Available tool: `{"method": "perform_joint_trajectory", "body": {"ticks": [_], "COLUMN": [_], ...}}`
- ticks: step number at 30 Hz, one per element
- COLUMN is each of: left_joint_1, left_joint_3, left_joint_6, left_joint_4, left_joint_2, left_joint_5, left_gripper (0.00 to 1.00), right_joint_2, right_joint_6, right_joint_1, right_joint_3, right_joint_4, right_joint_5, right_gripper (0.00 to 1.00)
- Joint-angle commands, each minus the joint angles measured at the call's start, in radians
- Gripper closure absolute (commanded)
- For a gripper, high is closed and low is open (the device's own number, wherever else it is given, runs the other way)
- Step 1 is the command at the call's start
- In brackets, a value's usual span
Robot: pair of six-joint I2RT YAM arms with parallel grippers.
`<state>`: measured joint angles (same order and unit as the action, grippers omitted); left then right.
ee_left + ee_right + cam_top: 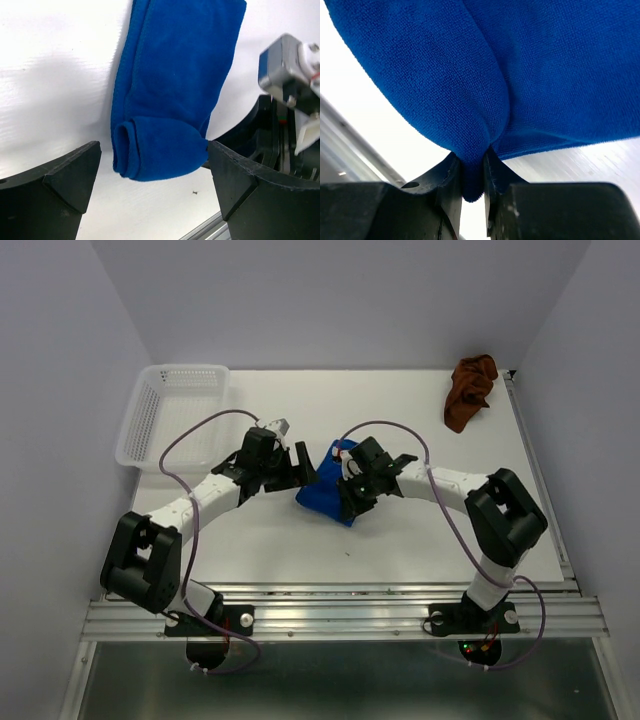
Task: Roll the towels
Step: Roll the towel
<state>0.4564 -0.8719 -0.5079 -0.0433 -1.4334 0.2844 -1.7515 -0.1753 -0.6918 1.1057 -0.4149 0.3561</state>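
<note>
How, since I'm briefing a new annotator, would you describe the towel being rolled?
On the white table, look at its middle. The blue towel lies there, one end curled into a roll, a fold pinched in the right gripper. The only other one is the brown towel, crumpled alone at the far right corner.

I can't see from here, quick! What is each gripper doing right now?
Left gripper: open, holding nothing.
Right gripper: closed on a fold of the blue towel.
</note>
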Motion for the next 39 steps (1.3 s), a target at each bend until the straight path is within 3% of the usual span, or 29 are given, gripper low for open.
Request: {"method": "perform_joint_trajectory", "body": {"ticks": [1,10,15,39], "left_joint_1": [-0.007,-0.007,0.005,0.024], "left_joint_3": [0.048,0.143,0.183,0.079], "left_joint_6": [-0.018,-0.021,-0.032,-0.084], "left_joint_4": [-0.01,0.101,0.2,0.322], "left_joint_2": [0.059,0.11,0.096,-0.189], "left_joint_5": [-0.007,0.074,0.148,0.17], "left_gripper": [0.01,0.01,0.01,0.01], "right_joint_2": [-0.04,-0.131,-0.167,-0.255], "right_joint_6": [-0.101,-0.234,-0.268,-0.205], "right_joint_1": [0.047,0.202,0.242,0.261], "right_joint_3": [0.045,0.039,0.037,0.106], "right_joint_4": [-0.025,-0.007,-0.002,-0.087], "right_joint_5": [0.234,0.474,0.518,0.428], "right_gripper": [0.85,0.87,0.86,0.85]}}
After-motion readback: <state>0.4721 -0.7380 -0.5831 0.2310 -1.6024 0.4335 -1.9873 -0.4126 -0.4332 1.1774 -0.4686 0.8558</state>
